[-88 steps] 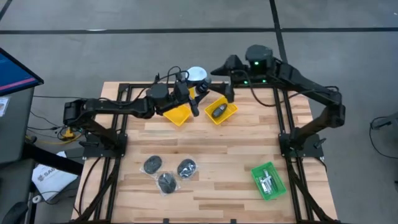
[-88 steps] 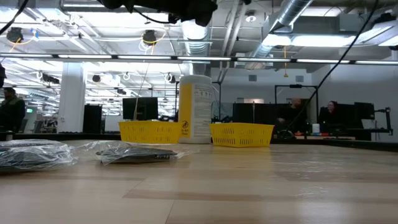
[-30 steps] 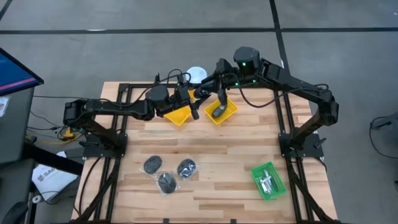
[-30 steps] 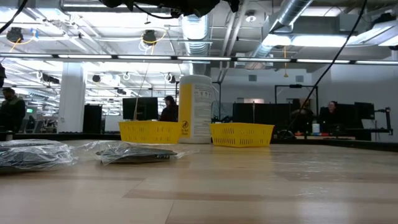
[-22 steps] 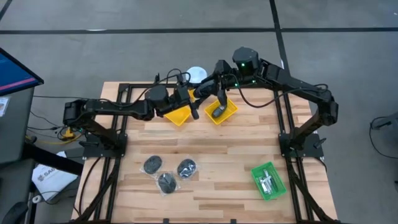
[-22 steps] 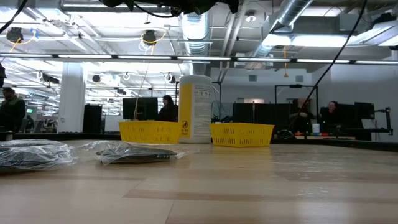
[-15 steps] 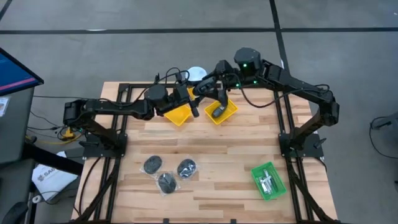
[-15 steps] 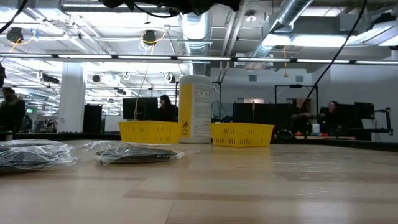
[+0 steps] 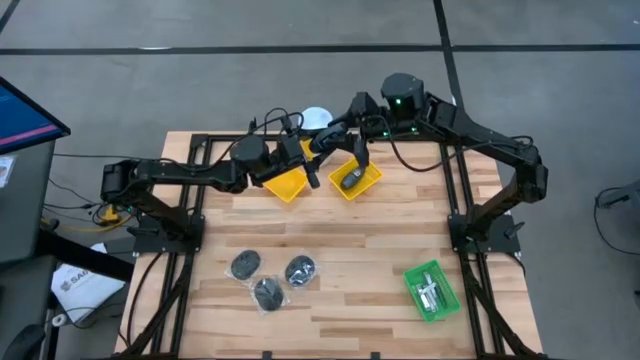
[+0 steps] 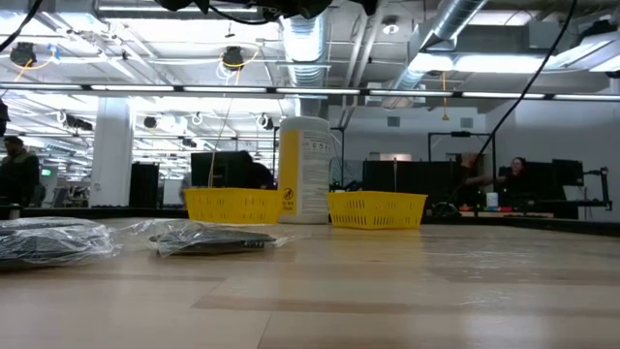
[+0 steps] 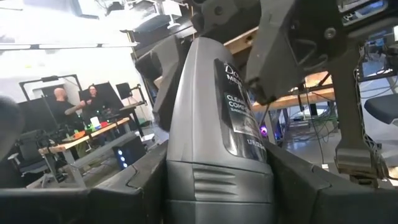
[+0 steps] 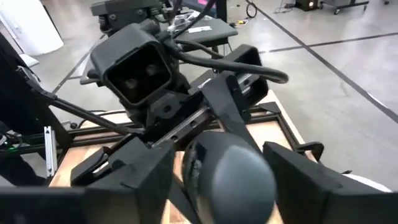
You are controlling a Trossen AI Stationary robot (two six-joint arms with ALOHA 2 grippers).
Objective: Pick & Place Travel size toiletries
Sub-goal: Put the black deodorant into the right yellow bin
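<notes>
High view: left hand (image 9: 318, 158) and right hand (image 9: 335, 140) meet above the yellow trays (image 9: 355, 179); wrapped discs (image 9: 268, 277) lie apart on the counter (image 9: 370, 250).
Left wrist view: left hand clenched on grey bottle (image 11: 217, 137).
Right wrist view: right hand grasping the same bottle's end.

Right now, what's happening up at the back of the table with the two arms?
The arms meet in mid-air above the two yellow trays. The left gripper has its jaws shut on a grey bottle, and the right gripper is at the bottle's far end, so it looks like a handover. One black oblong piece lies in the right yellow tray. The three wrapped discs sit untouched at the table's front.
</notes>
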